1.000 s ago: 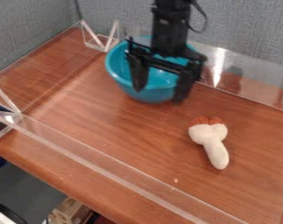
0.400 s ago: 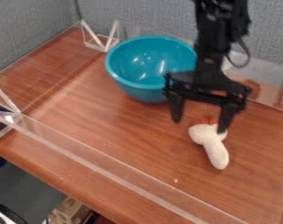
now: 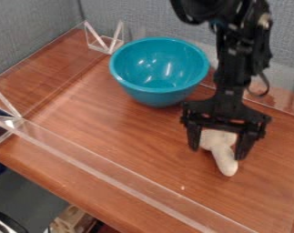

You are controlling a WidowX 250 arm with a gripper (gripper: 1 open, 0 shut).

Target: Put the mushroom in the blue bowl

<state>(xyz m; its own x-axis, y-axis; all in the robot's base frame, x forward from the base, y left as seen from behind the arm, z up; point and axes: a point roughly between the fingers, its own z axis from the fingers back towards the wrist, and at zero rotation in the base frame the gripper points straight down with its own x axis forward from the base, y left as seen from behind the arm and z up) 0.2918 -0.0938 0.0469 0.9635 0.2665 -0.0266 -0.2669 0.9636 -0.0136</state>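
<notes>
Now the camera view shows the gripper (image 3: 222, 144) low over the table (image 3: 100, 127), with its two fingers (image 3: 193, 135) spread wide apart. The mushroom (image 3: 222, 156) lies on the wood between those fingers. Its orange-brown cap end points away from the camera, and its cream stem points toward the front. The fingers stand on either side of it, but nothing is pinched yet. It is hard to tell if a finger already touches the mushroom.

A second ago the gripper hung over the bowl (image 3: 159, 69), far from the mushroom. A little later it was beside the bowl and above the mushroom. Now it has come down around the mushroom. The mushroom has not moved in that time. The bowl has not moved either, and it is empty.

This means the reaching part looks almost done. The next step is likely to close the fingers on the mushroom and lift it. Then the arm must carry it back and to the left, over to the bowl. The mushroom is small and rounded, so it could slip or roll if the fingers close off-center.
</notes>
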